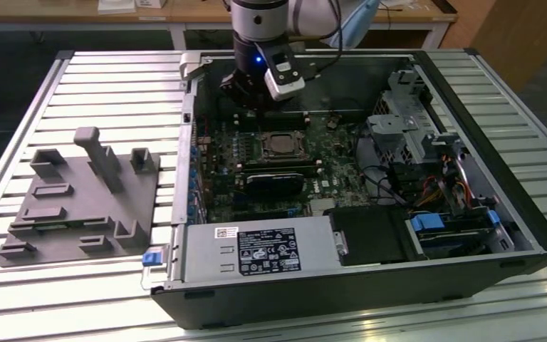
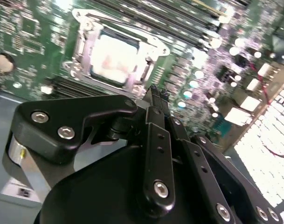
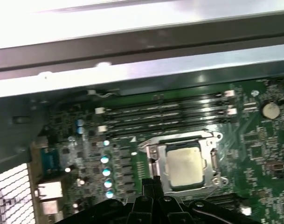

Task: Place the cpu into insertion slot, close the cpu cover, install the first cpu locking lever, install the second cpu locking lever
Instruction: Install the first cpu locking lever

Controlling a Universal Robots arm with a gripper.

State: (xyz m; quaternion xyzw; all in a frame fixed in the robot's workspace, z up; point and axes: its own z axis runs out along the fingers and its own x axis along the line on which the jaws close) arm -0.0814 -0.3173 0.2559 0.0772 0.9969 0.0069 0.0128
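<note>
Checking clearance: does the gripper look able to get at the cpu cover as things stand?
Probably yes: the gripper hangs close beside the cpu cover, and nothing stands between them above the green board.

The pale square cpu lies flat, framed by the silvery cpu cover lowered around it.

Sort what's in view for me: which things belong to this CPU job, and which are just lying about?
Job:
cpu, in the insertion slot
cpu cover, down around it
gripper, close beside the slot

Lying about:
grey fixture plate, on the exterior view's left
power supply
black-finned card
long memory slots
</note>
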